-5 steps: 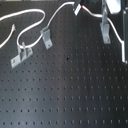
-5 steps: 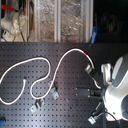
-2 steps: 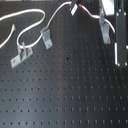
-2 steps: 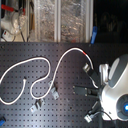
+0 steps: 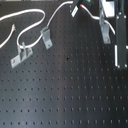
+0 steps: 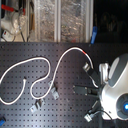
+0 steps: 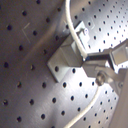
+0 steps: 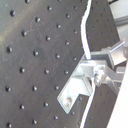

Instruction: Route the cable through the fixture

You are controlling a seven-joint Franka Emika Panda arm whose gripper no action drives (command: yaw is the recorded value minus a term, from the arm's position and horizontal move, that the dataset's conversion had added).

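The cable (image 6: 47, 62) is a thin white cord looping across the black pegboard, and its red band (image 6: 85, 51) lies close to the arm. In the first exterior view the cable (image 5: 30, 15) runs along the top toward the fixture (image 5: 103, 27), a slim grey strip standing at the upper right. Both wrist views show the cable (image 7: 75, 30) (image 8: 85, 35) passing a grey bracket (image 7: 65, 60) (image 8: 77, 87) and going in between my fingers. My gripper (image 7: 95, 65) (image 8: 100, 70) looks shut on the cable right beside that bracket.
Two other grey clips (image 5: 45, 37) (image 5: 22, 54) stand on the board at the first exterior view's left. The same pair of clips (image 6: 55, 92) (image 6: 37, 105) appears low in the second exterior view. Clear storage boxes (image 6: 60, 20) stand behind the board.
The arm has shifted slightly to the left in the second exterior view. The cable's loops and the clips have hardly moved.
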